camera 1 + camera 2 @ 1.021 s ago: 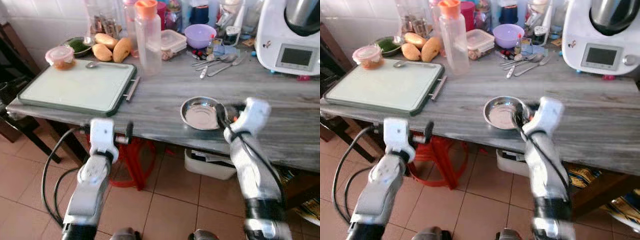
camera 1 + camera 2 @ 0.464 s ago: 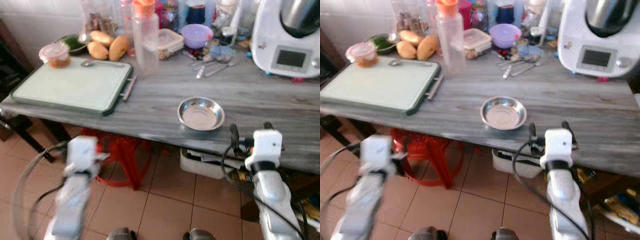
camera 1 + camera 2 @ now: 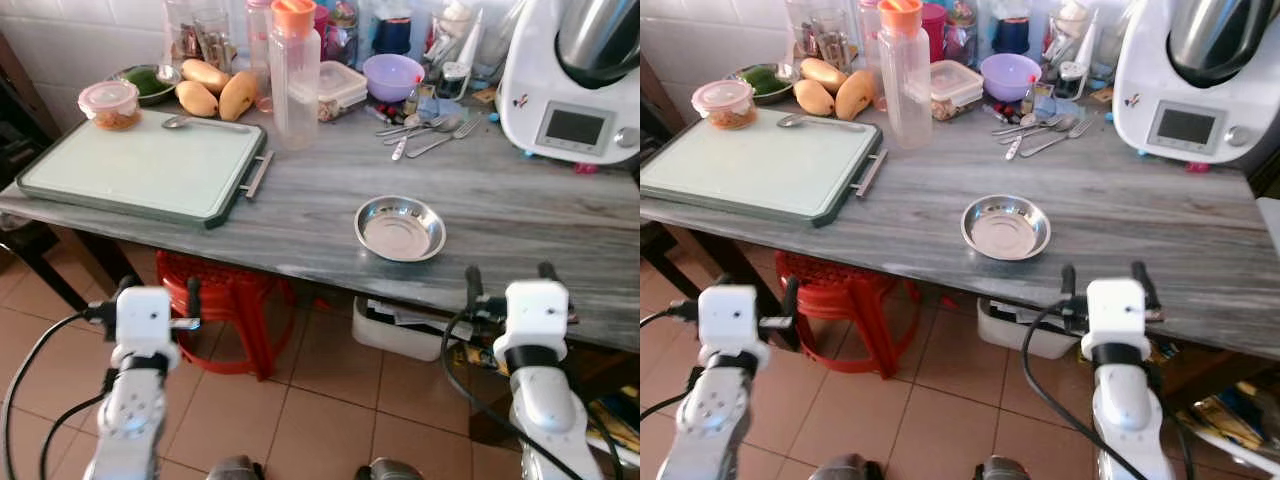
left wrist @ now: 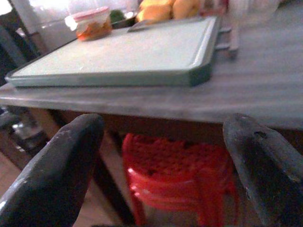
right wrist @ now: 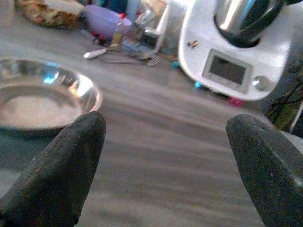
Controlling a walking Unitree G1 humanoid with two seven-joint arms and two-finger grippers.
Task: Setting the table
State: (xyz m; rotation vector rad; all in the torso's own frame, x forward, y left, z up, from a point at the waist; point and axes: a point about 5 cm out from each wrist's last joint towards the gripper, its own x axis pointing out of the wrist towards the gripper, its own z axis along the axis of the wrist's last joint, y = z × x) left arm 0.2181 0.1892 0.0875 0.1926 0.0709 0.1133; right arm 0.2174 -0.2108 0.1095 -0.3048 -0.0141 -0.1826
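Steel bowl sits empty near the front edge of the table, roughly mid-length, nothing touching it. Right gripper is off the table, in front of and a little above the front edge, to the right of the bowl, jaws spread wide and empty; its wrist view has the bowl between the fingertips' line of sight and the white kitchen machine behind. Left gripper hangs in front of the red stool, a little above the front left stretch, jaws open, empty, facing the cutting board. Spoons and forks lie at the back edge beside the purple bowl, tall bottle close by on the left. Risks, my read: bowl is close to the front edge, so a sloppy approach from the front could nudge it off or clip the table lip; thin shiny rim may slip in the jaws. Reaching to the back for cutlery risks knocking the bottle or clutter.
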